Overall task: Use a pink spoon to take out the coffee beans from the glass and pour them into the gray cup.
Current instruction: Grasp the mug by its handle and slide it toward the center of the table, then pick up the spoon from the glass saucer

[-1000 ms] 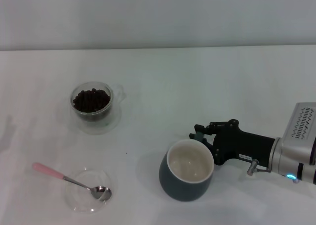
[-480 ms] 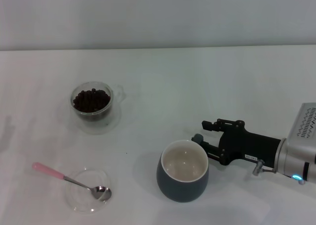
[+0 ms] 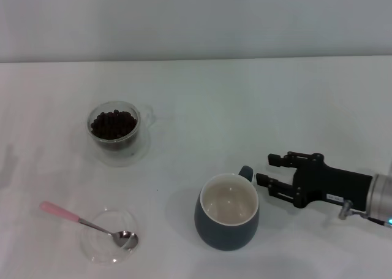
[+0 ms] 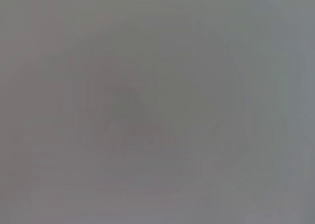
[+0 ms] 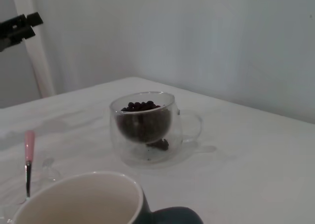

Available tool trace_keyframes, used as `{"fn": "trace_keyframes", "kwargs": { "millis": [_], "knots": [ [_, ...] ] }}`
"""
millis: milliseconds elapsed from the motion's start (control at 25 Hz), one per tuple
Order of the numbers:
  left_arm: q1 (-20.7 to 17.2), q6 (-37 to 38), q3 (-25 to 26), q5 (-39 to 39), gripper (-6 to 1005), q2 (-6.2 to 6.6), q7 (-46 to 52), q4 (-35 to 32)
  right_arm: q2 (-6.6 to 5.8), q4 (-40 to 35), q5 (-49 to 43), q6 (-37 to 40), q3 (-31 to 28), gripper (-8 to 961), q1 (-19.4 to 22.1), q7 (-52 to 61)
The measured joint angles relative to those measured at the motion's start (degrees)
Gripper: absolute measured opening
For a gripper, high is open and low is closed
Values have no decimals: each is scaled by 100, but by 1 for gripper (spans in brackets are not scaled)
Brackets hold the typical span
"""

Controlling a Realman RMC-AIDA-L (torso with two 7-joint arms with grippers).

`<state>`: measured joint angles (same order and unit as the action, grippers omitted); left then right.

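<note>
The gray cup [image 3: 227, 229] stands upright at the front centre, cream inside, its handle toward my right gripper [image 3: 267, 170]. That gripper is open, a short gap to the right of the handle, with nothing between its fingers. The glass [image 3: 114, 132] with coffee beans [image 3: 113, 123] stands at the back left. The pink spoon [image 3: 59, 211] lies at the front left, its metal bowl resting in a shallow clear dish [image 3: 101, 245]. In the right wrist view the cup rim [image 5: 78, 184] is closest, with the glass [image 5: 147, 145], beans [image 5: 142, 116] and spoon [image 5: 28, 144] beyond it. My left gripper shows only at the upper left edge of the right wrist view.
A white table [image 3: 245, 107] carries everything, with a pale wall behind it. The right wrist view shows a white upright post [image 5: 37, 51] past the table's far side. The left wrist view shows only flat grey.
My right gripper has drawn back to the right, away from the gray cup. The cup shifted slightly left and its handle now shows free.
</note>
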<state>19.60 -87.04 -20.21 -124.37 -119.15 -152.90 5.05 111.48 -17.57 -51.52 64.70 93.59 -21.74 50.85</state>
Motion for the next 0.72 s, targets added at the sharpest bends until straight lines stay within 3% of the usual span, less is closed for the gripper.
{"fn": "trace_keyframes", "kwargs": {
  "millis": [240, 440, 560, 720],
  "knots": [
    [-21, -56, -12, 0, 870, 0, 205, 5, -264, 123, 44, 102, -158, 552, 88, 134],
    [-212, -30, -54, 179, 869, 33, 1377, -64, -292, 86, 38, 81, -1372, 553, 253, 5],
    [-441, 56, -56, 596, 868, 53, 2386, -380, -134, 57, 54, 64, -2273, 553, 309, -490],
    [-758, 281, -55, 1497, 867, 68, 4004, -986, 276, 76, 67, 60, -3716, 554, 252, -1920]
  ]
}}
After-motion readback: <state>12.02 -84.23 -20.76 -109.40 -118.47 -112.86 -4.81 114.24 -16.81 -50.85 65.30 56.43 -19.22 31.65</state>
